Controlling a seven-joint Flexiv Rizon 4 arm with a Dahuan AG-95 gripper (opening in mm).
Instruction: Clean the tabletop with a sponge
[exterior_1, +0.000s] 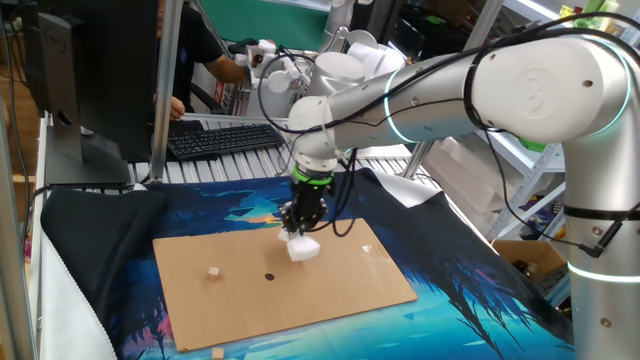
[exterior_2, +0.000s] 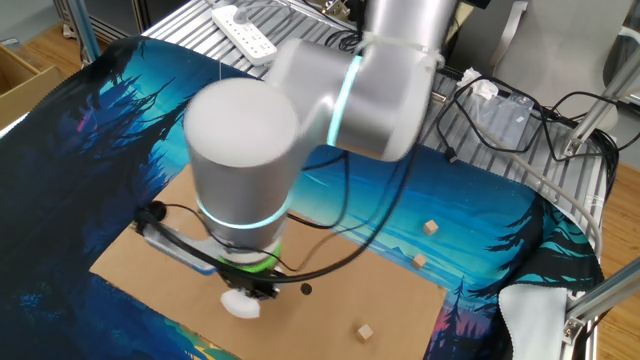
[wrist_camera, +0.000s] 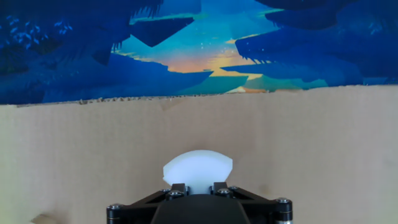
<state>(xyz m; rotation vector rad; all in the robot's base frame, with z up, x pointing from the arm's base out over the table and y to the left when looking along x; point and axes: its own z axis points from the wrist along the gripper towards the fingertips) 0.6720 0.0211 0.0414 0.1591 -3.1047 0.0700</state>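
Black hardware of the hand (wrist_camera: 198, 186) fills the bottom of my hand view, and pinched between its fingers is the sponge (wrist_camera: 198, 168), a plain white foam block bulging into a rounded arc where the grip squeezes it. From one fixed view I see the same sponge (exterior_1: 303, 247) held under the hand (exterior_1: 303, 222) and down at the cardboard-brown tabletop (exterior_1: 340, 280); it looks to be touching the sheet, though I cannot be sure how firmly it presses. I judge the wiping step is in hand, with the sponge already gripped and brought to the surface. A small dark spot (exterior_1: 269, 276) sits on the cardboard near the hand, and a tiny tan cube (exterior_1: 214, 273) lies a little beyond it. My next move should call for steady downward pressure and a sweep toward that spot without lifting. Past the far edge of the cardboard, ahead of the fingers, the blue patterned mat (wrist_camera: 74, 56) covers the counter.
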